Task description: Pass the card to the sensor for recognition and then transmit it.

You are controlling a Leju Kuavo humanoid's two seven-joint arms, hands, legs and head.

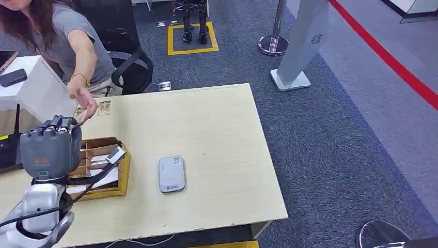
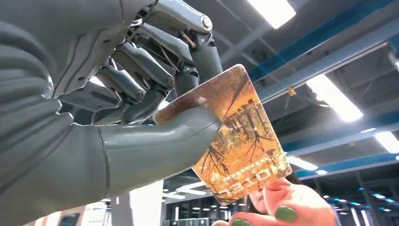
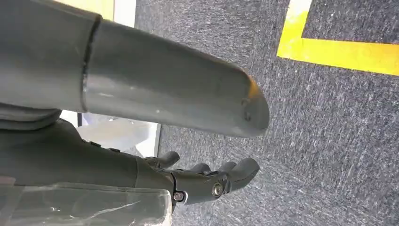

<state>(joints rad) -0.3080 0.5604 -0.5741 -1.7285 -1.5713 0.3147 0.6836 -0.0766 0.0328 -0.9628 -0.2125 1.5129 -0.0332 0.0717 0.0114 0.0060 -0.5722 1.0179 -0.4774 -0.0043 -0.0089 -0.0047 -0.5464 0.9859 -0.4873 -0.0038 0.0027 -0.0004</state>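
Note:
My left hand (image 1: 51, 147) is raised over the table's left side. In the left wrist view its thumb (image 2: 155, 146) and fingers (image 2: 188, 70) pinch an orange picture card (image 2: 240, 136). A person's hand (image 2: 282, 209) with green nails holds the card's far edge. In the head view that person's hand (image 1: 85, 101) reaches down to the top of my left hand, where the card (image 1: 79, 123) is a thin edge. The grey sensor (image 1: 172, 173) lies flat on the table, right of my left hand. My right hand (image 3: 141, 108) hangs over the carpet, fingers apart and holding nothing.
A cardboard tray (image 1: 111, 191) of cards sits under my left arm on the wooden table (image 1: 217, 129). The person sits at the far left by a black chair (image 1: 131, 64). A white kiosk base (image 1: 292, 77) and a stanchion (image 1: 272, 44) stand on the carpet beyond.

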